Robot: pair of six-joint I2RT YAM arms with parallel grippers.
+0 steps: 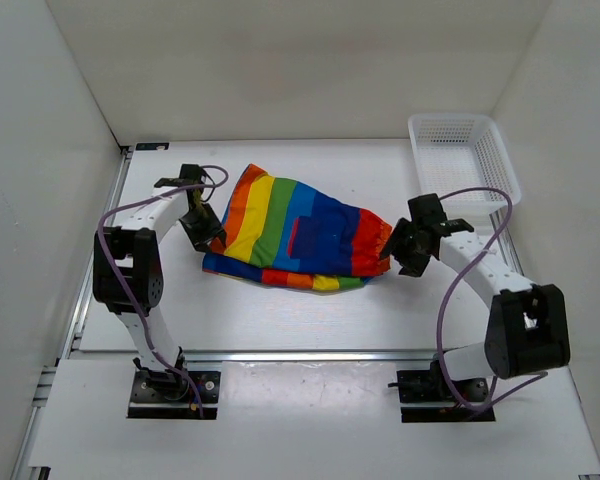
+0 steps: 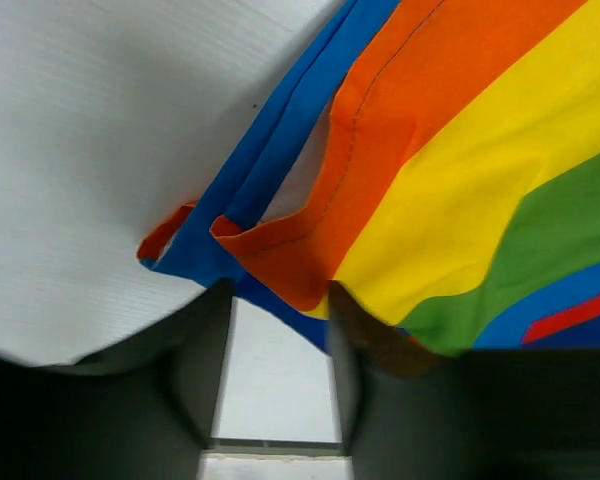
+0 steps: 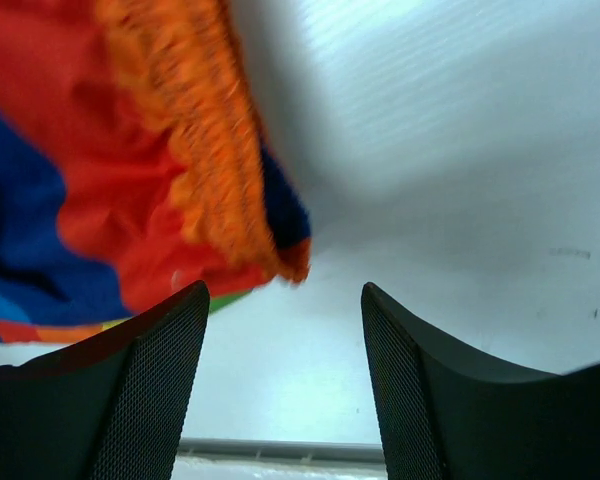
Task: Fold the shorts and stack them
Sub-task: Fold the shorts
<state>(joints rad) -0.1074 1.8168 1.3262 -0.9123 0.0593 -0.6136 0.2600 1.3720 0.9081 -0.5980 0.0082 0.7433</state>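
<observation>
The rainbow-striped shorts (image 1: 298, 232) lie folded over on the white table, waistband to the right, leg hems to the left, with the dark blue pocket on top. My left gripper (image 1: 202, 228) is open at the left hem; in the left wrist view (image 2: 280, 300) the orange hem corner (image 2: 290, 265) hangs just above the gap between the fingers. My right gripper (image 1: 408, 248) is open beside the waistband; in the right wrist view (image 3: 285, 300) the gathered orange waistband (image 3: 205, 150) sits ahead and left of the empty gap.
A white mesh basket (image 1: 465, 158) stands at the back right corner. White walls (image 1: 40, 150) close in the table on the left, back and right. A metal rail (image 1: 310, 355) runs along the near edge by the arm bases.
</observation>
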